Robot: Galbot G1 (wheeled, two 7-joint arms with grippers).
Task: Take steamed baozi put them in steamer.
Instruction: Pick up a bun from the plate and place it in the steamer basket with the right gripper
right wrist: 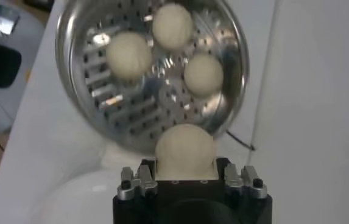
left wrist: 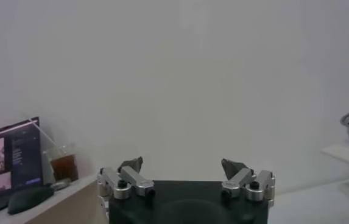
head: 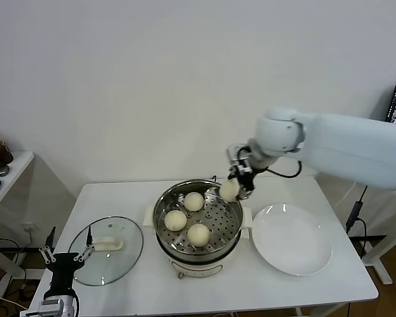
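Baozi number four (head: 229, 190) is gripped between the fingers of the right gripper (head: 232, 191), held in the air at the steamer's right rim, just right of centre in the head view. In the right wrist view the same bun (right wrist: 185, 150) is seen clamped in the gripper (right wrist: 185, 173), above the near edge of the perforated tray (right wrist: 131, 115). Three more buns are seen resting on that tray inside the steamer (head: 160, 212): one toward the back (head: 194, 201), one at the left (head: 175, 220) and one at the front (head: 198, 234), set apart from one another. A white plate (head: 292, 239) is seen on the white table (head: 251, 290) just right of the steamer, and a glass lid (head: 107, 251) lies to its left. The left gripper (head: 67, 253) is parked at the lower left of the frame, off the table's edge, its fingers (left wrist: 131, 165) spread wide with nothing between them.
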